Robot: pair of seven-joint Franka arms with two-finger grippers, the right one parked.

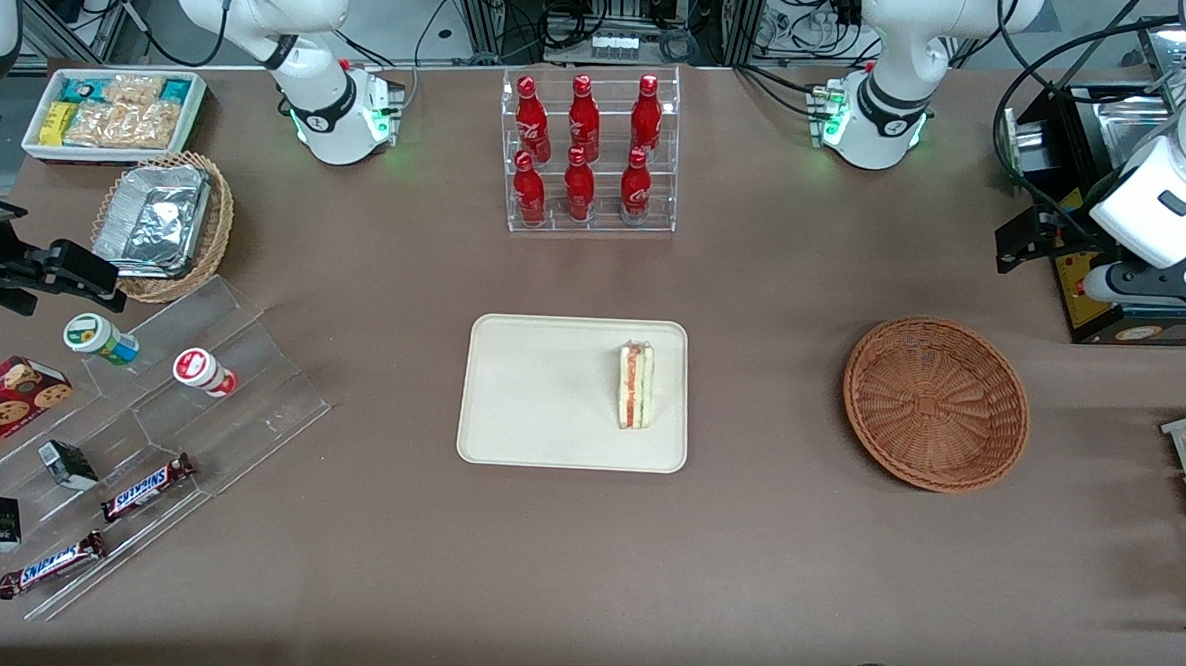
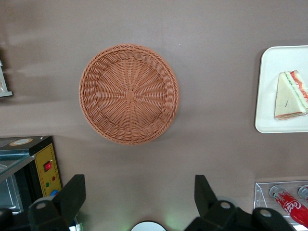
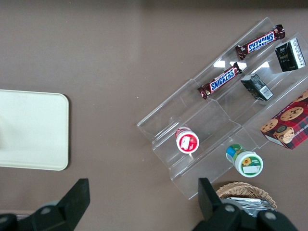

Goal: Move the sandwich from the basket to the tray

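On tray [image 1: 530, 410], near its basket-side edge: one sandwich [image 1: 636, 386]. One basket [image 1: 935, 403] bare. Gripper [image 2: 139, 199] above bench, fingers spread wide, holding nothing.

Sandwich [image 1: 636, 386] on tray [image 1: 540, 391]; basket [image 1: 935, 402] apart, toward working arm's end; hand [image 1: 1033, 237] raised above table.

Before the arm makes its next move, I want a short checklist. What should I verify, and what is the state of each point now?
1. Sandwich lies on the tray: ok.
2. Sandwich fully inside the tray rim, near the edge toward the basket: ok.
3. Basket holds nothing more: ok.
4. Claw open and holding nothing: ok.
5. Claw away from the sandwich, above the table beside the basket, farther from the front camera than it: ok.
6. Tray square and undisturbed on the table: ok, as far as visible.
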